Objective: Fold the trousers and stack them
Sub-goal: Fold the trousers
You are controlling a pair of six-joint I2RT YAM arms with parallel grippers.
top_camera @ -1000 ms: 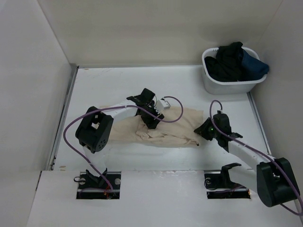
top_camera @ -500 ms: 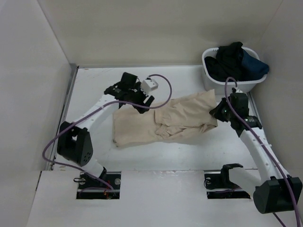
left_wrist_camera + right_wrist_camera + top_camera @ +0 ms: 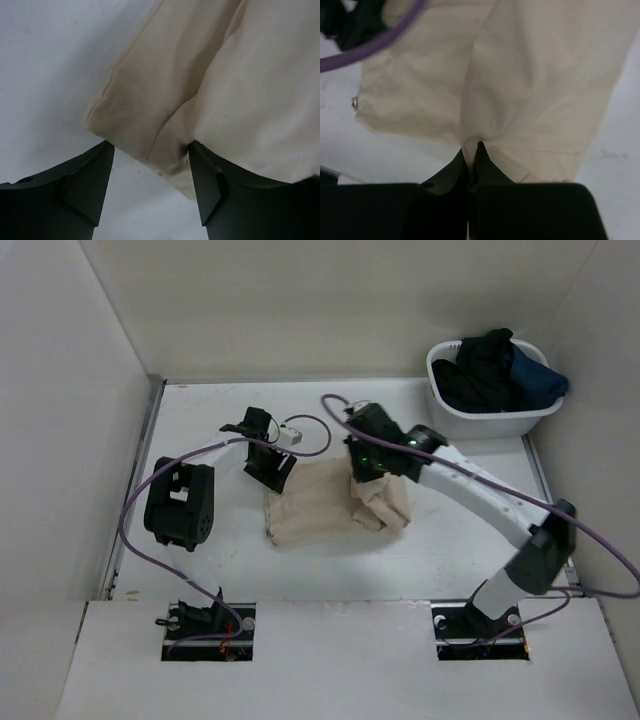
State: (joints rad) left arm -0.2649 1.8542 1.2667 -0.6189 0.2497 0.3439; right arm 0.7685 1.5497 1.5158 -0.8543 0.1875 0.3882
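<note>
At mid-table, beige trousers (image 3: pixel 315 512) lie folded — right side bunched; right claw (image 3: pixel 471 152) pinching.

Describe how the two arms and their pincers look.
Both arms are slim white links between bulky black joint housings: left arm, right arm. A purple cable loops along each. The left pincer and right pincer have matte black, wedge-shaped fingers. A small green light glows at the right wrist.
</note>
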